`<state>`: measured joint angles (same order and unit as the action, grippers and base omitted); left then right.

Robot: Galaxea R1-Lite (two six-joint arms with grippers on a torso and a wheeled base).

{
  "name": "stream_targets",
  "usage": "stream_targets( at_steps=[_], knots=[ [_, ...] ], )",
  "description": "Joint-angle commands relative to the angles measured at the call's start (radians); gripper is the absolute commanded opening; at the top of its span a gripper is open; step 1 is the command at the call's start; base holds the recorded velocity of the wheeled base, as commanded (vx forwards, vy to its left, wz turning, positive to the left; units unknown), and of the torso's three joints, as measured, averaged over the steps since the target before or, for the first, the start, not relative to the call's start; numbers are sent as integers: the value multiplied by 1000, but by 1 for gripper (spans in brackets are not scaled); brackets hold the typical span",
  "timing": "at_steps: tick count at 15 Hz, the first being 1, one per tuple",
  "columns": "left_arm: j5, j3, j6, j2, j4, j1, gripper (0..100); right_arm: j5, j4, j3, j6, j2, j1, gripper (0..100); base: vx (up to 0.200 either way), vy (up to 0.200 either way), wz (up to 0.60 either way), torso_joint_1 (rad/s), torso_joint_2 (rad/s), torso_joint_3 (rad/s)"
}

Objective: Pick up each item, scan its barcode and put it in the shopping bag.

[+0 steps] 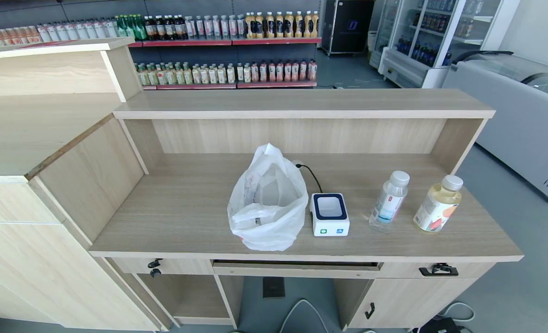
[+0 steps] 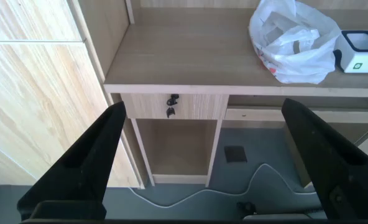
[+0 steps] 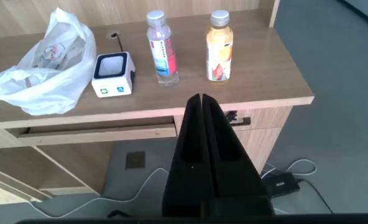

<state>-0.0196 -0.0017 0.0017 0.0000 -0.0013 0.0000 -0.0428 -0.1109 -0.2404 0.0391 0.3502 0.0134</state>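
Left tool: fingers spread wide, nothing held. It hangs below worktop level, short of the front edge.
Right tool: fingers pressed together, nothing between them. Also low and short of the edge.

Ahead of the right tool, past the edge: water bottle and juice bottle. Both are upright, near each other but apart, with the juice bottle on the outer side.
Scanner is ahead and toward the robot's left of that tool, window up, near the water bottle but not touching it.
Shopping bag is ahead and to the right of the left tool, just beside the scanner, slumped with its mouth up.

Progress, judged: neither bottle is picked, so pick, scan and bag remain for both. Pale shapes show through the bag plastic; cannot tell if anything is already inside.

The right tool is better placed for the bottles and would need to open before any grasp.
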Motion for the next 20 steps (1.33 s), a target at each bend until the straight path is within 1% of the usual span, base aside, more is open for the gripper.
stream_targets(
  at_steps=[1,2,4,6,8,9,12,13,14,16,20],
  knots=[
    [0,0,0,0,0,0,100,1,-233,-129,-5,470,7,0,0,0,0,0,0,0],
    [0,0,0,0,0,0,100,1,-276,-135,-13,536,5,100,0,0,0,0,0,0],
    [0,0,0,2,0,0,100,0,-357,-143,-13,708,3,100,0,0,0,0,0,0],
    [0,0,0,2,0,0,100,1,-559,-131,-5,911,-20,100,0,0,0,0,0,0],
    [0,0,0,0,0,0,100,32,-727,-132,-13,1107,-33,100,0,0,0,0,0,0],
    [0,0,0,0,0,0,100,40,-748,-135,-13,1145,-38,100,0,0,0,0,0,0],
    [0,0,0,2,0,0,100,50,-808,-168,-21,1369,-46,100,0,0,0,0,0,0],
    [0,0,0,2,0,0,100,50,-826,-174,-22,1394,-46,100,0,0,0,0,0,0],
    [0,0,0,0,0,0,100,75,-895,-186,-50,1464,-47,100,0,0,0,0,0,0],
    [0,0,0,0,0,0,100,116,-992,-197,-134,1546,-56,100,0,0,0,0,0,0],
    [0,0,0,0,0,0,100,138,-1121,-240,-182,1681,-50,100,0,0,0,0,0,0]
  ],
)
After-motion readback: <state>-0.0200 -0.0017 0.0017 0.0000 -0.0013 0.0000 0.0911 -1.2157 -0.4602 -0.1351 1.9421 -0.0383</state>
